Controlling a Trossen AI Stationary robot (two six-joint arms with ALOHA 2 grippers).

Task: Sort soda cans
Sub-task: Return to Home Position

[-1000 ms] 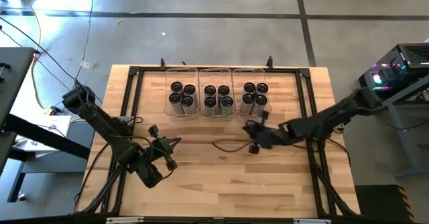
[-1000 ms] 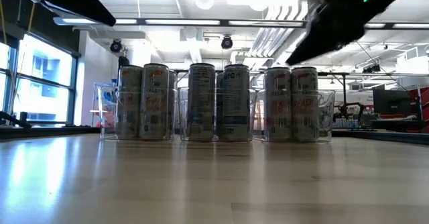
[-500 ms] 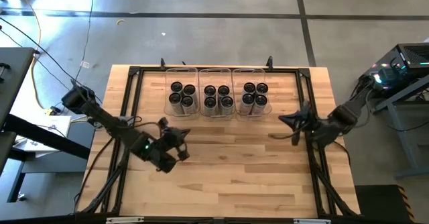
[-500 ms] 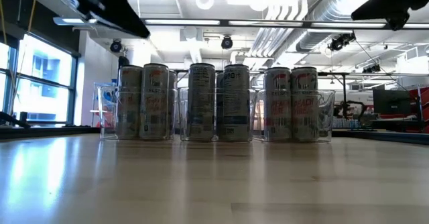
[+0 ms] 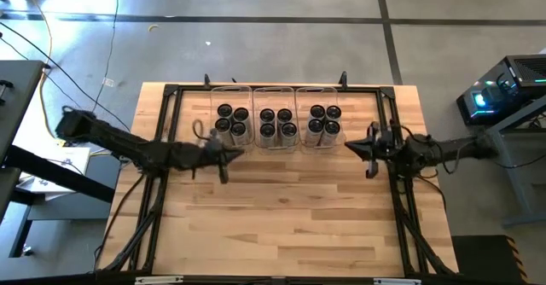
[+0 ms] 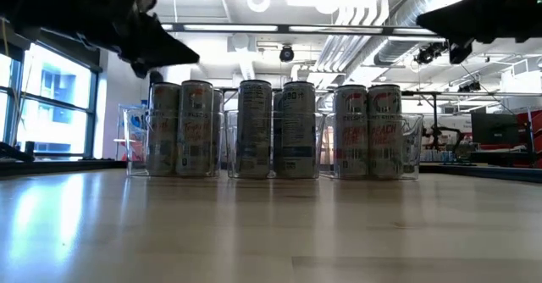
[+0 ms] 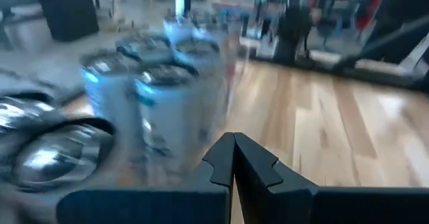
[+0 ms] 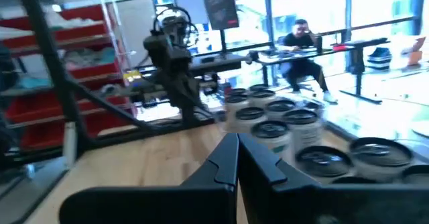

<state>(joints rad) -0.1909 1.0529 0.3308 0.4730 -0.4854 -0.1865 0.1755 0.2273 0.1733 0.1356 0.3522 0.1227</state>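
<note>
1. Soda cans [image 5: 268,130]: twelve, all upright, four to a bin. One group of four stands in the middle bin [image 5: 275,90]. The other two groups stand in the left bin [image 5: 230,89] and the right bin [image 5: 316,90], which sit directly either side of the middle bin in one row. In the low view the can tops rise above the bin walls.

2. Left gripper [image 5: 229,154]: located to the left of the middle bin and nearer the front edge of the table [image 5: 281,225], close to the front corner of the left bin. The low view shows it raised off the table, above can-top level. In the left wrist view its fingers [image 7: 258,165] are pressed together, with only a thin seam between them and nothing held.

3. Right gripper [image 5: 358,147]: located to the right of the middle bin, just past the right bin's front corner, and also raised above can-top level. In the right wrist view its fingers [image 8: 258,162] are likewise pressed together and hold nothing.

4. Both grippers point inward toward the middle bin. No contact with any bin or can is visible.

5. Beyond the table, the right wrist view shows a person [image 8: 303,41] seated at a desk.
</note>
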